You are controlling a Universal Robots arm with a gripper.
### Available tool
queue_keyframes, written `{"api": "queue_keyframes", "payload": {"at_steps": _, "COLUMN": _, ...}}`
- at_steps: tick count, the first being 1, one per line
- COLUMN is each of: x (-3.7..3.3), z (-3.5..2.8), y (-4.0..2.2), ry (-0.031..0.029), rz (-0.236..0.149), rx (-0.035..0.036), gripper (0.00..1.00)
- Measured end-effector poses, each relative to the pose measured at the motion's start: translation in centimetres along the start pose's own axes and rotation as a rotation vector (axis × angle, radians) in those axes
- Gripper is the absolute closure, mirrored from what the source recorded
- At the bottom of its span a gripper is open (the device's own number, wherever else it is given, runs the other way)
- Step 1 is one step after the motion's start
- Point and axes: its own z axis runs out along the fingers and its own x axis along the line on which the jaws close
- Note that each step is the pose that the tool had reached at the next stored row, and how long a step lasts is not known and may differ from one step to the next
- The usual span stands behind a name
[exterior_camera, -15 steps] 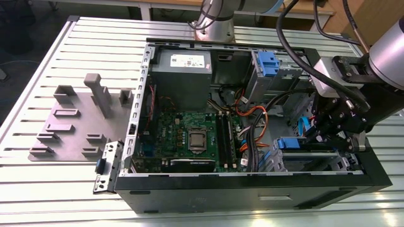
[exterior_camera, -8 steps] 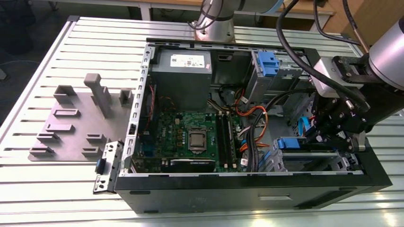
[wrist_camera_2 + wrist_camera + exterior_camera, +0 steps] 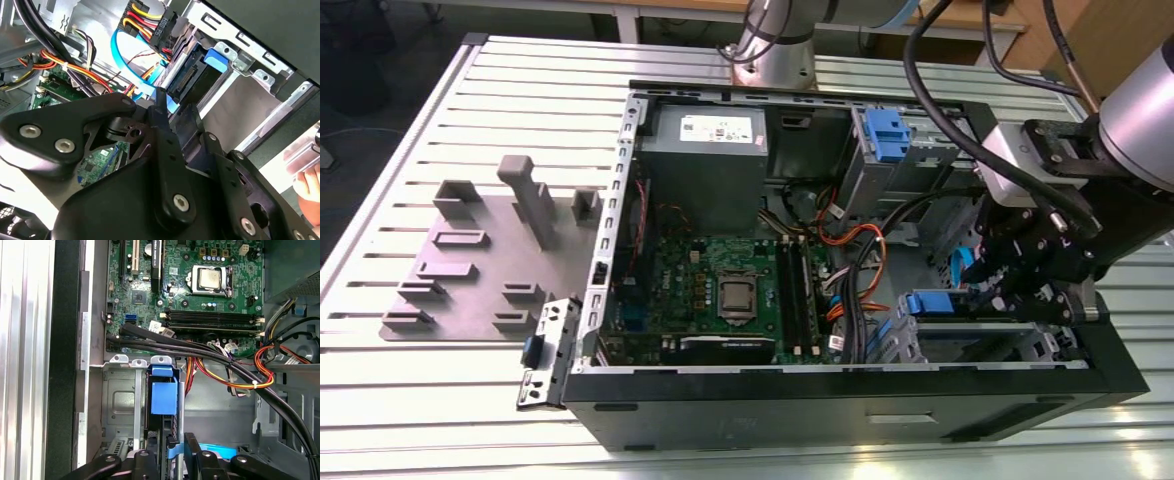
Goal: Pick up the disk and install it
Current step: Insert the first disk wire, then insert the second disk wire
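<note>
Gripper point(image 3: 1014, 290) fingers pinch the disk point(image 3: 164, 405) by its blue carrier's edge, edge-on in the drive bay point(image 3: 120, 405) at the case's near right. Rigid, fairly heavy, shock-sensitive; hold the frame. Motherboard point(image 3: 190, 285) beyond.

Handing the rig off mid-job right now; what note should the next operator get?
Gripper: low inside the computer case, close by the disk; whether it grips cannot be told.
The disk: on edge in a slot of the drive cage, blue carrier facing out.
Done: the disk is off the table and in the cage.
Left: full seating is not confirmed.
</note>
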Motion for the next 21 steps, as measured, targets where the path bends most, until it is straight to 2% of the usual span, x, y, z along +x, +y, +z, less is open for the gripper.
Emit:
{"api": "queue_keyframes", "payload": {"at_steps": 3, "x": -0.01, "z": -0.15, "y": 0.0, "ry": 0.0001, "rz": 0.0, "rx": 0.0, "gripper": 0.65}}
{"api": "queue_keyframes", "payload": {"at_steps": 9, "x": -0.09, "z": -1.52, "y": 0.06, "ry": -0.0001, "rz": 0.0, "rx": 0.0, "gripper": 0.65}}
{"api": "queue_keyframes", "payload": {"at_steps": 12, "x": -0.09, "z": -1.68, "y": 0.07, "ry": -0.0003, "rz": 0.0, "rx": 0.0, "gripper": 0.65}}
{"api": "queue_keyframes", "payload": {"at_steps": 14, "x": -0.13, "z": -2.22, "y": 0.08, "ry": -0.0002, "rz": 0.0, "rx": 0.0, "gripper": 0.65}}
{"api": "queue_keyframes", "payload": {"at_steps": 21, "x": -0.14, "z": -2.52, "y": 0.1, "ry": -0.0001, "rz": 0.0, "rx": 0.0, "gripper": 0.65}}
